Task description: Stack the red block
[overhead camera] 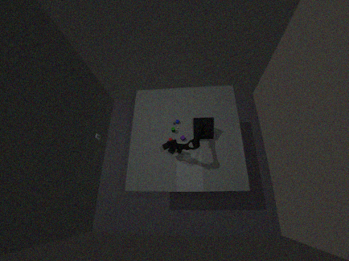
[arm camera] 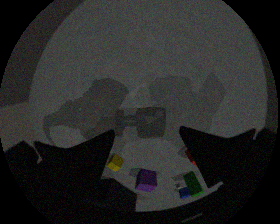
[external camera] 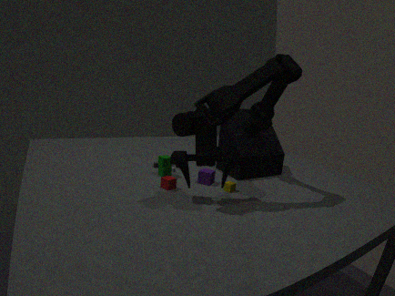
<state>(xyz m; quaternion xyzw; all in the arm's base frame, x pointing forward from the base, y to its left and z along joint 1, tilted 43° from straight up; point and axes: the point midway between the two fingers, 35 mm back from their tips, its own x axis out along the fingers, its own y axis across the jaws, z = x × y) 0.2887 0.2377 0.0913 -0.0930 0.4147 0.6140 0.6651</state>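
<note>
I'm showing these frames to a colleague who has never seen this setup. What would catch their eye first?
Probably the dark arm bent low over the pale table, its gripper open and empty, jaws pointing down among the blocks. Next, the small spots of colour: the green tower with the red block just in front of it, and a purple block and a yellow block to their right.
</note>
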